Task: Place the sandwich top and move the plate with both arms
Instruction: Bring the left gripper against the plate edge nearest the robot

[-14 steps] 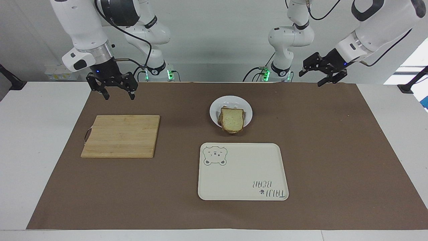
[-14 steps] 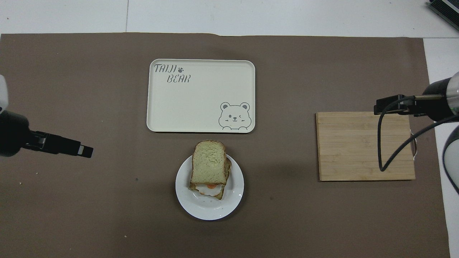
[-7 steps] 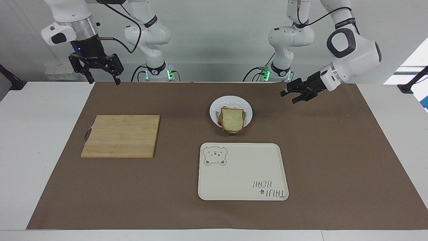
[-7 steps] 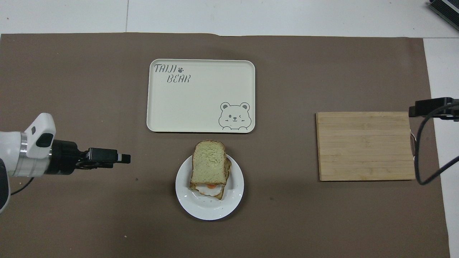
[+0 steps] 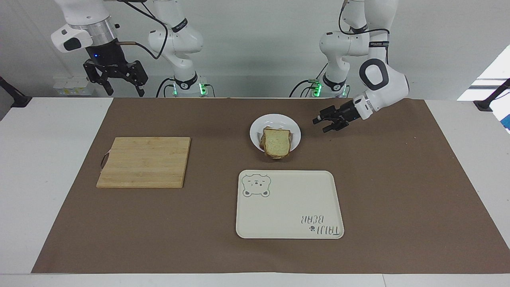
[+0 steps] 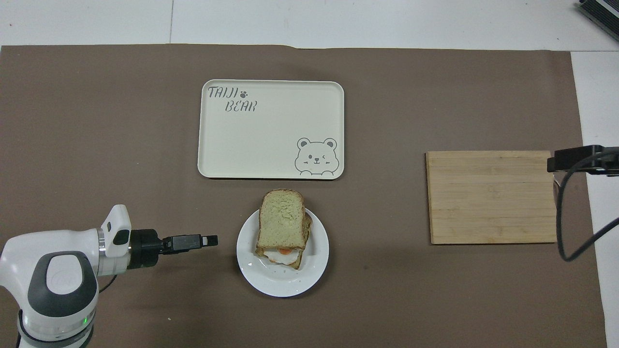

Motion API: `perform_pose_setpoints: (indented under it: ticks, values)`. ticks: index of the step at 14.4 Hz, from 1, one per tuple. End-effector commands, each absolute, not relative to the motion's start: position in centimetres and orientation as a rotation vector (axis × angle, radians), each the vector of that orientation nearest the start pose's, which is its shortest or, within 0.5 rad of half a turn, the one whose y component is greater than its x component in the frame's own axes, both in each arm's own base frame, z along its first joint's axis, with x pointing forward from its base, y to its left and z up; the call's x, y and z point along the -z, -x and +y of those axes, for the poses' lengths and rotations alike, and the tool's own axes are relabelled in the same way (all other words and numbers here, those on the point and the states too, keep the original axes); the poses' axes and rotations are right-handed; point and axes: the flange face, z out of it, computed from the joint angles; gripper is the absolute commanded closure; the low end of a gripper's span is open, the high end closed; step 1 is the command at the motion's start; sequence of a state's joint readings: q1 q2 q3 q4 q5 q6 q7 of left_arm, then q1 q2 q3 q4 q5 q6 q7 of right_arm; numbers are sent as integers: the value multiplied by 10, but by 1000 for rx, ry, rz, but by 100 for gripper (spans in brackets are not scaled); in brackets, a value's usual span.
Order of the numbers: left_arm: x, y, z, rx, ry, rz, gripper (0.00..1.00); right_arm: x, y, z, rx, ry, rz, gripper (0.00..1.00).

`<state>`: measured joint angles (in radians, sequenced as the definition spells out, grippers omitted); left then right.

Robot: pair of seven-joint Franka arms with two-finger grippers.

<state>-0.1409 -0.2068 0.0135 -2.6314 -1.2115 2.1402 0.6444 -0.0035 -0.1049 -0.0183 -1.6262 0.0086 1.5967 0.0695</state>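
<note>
Brown paper (image 6: 435, 299) is spread over most of the white desk (image 5: 40, 167), whose bare top shows at both ends. Nearest the robots, the plate (image 6: 283, 282) (image 5: 275, 120) is set on the paper midway between the arms, and the sandwich top (image 6: 282, 218) (image 5: 276, 144) is laid on the egg-bearing slice on it, overhanging the rim toward the tray. The left gripper (image 5: 327, 124) (image 6: 211, 239) is moving down toward the plate, still well above the desk, without touching it, its jaws apart and holding nothing. The right gripper (image 5: 123, 88) is kept raised over the desk's edge at the right arm's end, jaws spread wide and holding nothing. A wooden cutting board (image 5: 145, 161) (image 6: 491, 197) is seen there too. Farthest out, the cream bear tray (image 5: 290, 204) (image 6: 271, 129) is placed. A pale grey wall (image 5: 255, 40) is seen at the robots' backs.
</note>
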Motion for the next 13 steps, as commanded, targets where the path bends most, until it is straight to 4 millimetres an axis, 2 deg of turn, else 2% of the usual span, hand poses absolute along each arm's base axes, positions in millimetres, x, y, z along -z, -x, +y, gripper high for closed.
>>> perform_pose_setpoints:
  ticks: [1, 4, 6, 9, 10, 11, 12, 13]
  values:
    - [-292, -372, -92, -80, -2158, 106, 10, -652, -523, -12, 97, 3156, 99, 0]
    - [-279, -366, -115, -125, -2133, 94, 16, -648, -524, -14, 96, 3189, 61, 0]
    - [-257, -356, -137, -158, -2123, 84, 16, -648, -524, -13, 93, 3170, 73, 0]
    - [-240, -351, -143, -183, -2121, 64, 21, -648, -523, -11, 88, 3167, 66, 0]
    - [-239, -351, -143, -181, -2123, 64, 26, -647, -523, -11, 78, 3168, 63, 0]
    - [-239, -351, -142, -182, -2121, 65, 34, -649, -523, -11, 85, 3168, 63, 0]
    - [-239, -351, -142, -183, -2122, 67, 50, -649, -523, -12, 80, 3168, 66, 0]
    - [-238, -351, -142, -182, -2124, 69, 77, -649, -523, -13, 80, 3168, 68, 0]
